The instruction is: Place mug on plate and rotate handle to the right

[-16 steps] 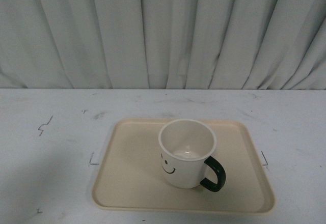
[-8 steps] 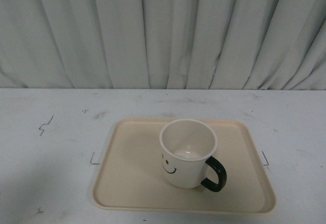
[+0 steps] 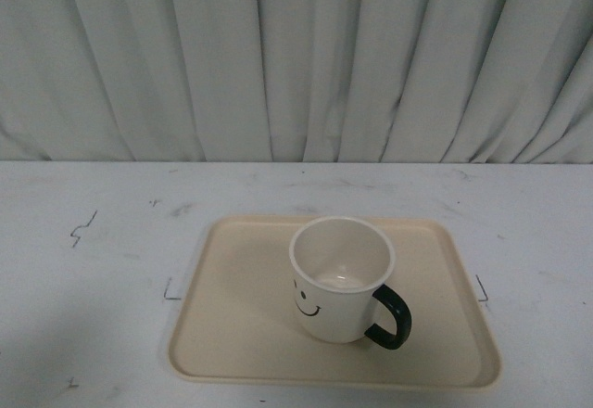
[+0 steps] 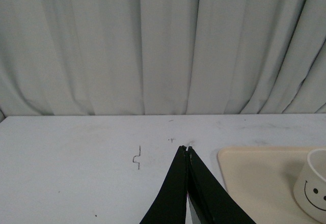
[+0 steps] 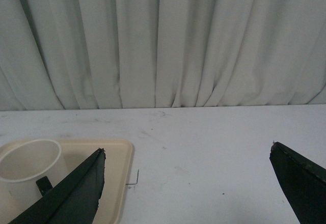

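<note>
Mug (image 3: 340, 283) stands on plate (image 3: 232, 334), handle (image 3: 393, 317) rightward: task judged complete. Left jaws pressed together, right jaws wide, mug outside both

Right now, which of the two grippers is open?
The right gripper: its jaws stand wide apart, whereas the left gripper has its jaws shut, tips touching.

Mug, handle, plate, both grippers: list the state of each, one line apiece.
plate: flat on the table.
mug: upright on the plate, empty.
handle: pointing right, slightly toward the robot.
left gripper: shut, empty.
right gripper: open, empty.
</note>
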{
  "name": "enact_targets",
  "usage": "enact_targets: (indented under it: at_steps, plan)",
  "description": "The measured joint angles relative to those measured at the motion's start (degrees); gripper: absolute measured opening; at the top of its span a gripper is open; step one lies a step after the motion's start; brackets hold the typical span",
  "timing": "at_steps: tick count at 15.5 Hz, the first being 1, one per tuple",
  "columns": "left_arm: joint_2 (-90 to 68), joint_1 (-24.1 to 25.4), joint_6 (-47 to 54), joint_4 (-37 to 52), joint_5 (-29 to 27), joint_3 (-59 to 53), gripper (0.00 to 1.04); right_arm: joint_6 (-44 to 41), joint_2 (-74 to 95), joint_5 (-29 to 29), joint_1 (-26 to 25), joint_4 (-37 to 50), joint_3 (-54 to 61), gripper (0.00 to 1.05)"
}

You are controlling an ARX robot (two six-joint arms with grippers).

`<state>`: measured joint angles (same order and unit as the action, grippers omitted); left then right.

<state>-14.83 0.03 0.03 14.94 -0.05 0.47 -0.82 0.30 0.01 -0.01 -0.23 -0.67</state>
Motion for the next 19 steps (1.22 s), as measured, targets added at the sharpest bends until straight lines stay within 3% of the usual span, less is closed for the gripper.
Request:
enact_targets:
  at_steps: [7,8,10,11,12,13,14,16,17,19]
  plan:
    - [4.76,0.0,0.0,-4.85,0.0,0.0,0.02,0.0,0.0,0.0,0.0,0.0,0.0,0.98]
    - [9.46,0.0,0.0,-12.09,-0.07,0.07,0.02,0.0,0.0,0.0,0.0,0.0,0.0,0.98]
    - [14.36,0.0,0.0,-15.43,0.04,0.04,0.02,-0.02,0.0,0.0,0.0,0.04,0.0,0.98]
    - [14.36,0.0,0.0,-14.93,0.04,0.04,0.16,0.0,0.0,0.02,0.0,0.0,0.0,0.98]
    - [14.36,0.0,0.0,-15.17,-0.04,0.04,0.33,-1.75,1.77,-5.64,-1.95,-4.66,-1.4,0.98]
    - [14.36,0.0,0.0,-15.1,0.17,0.04,0.47,-6.1,14.71,-14.88,-4.61,-2.99,-5.07,0.98]
    - [14.36,0.0,0.0,-15.12,0.07,0.02,0.65,-8.46,29.83,-16.98,-0.63,3.58,-11.72,0.98]
    - [14.36,0.0,0.0,-15.17,0.04,0.02,0.93,-9.22,53.66,-10.71,5.18,1.77,-26.18,0.98]
    - [14.36,0.0,0.02,-15.15,0.04,0.02,1.0,-9.14,62.71,-8.5,7.54,-2.1,-31.5,0.98]
    - [14.36,0.0,0.02,-15.17,0.04,0.02,0.98,-7.34,81.46,-7.02,11.87,-8.66,-44.52,0.98]
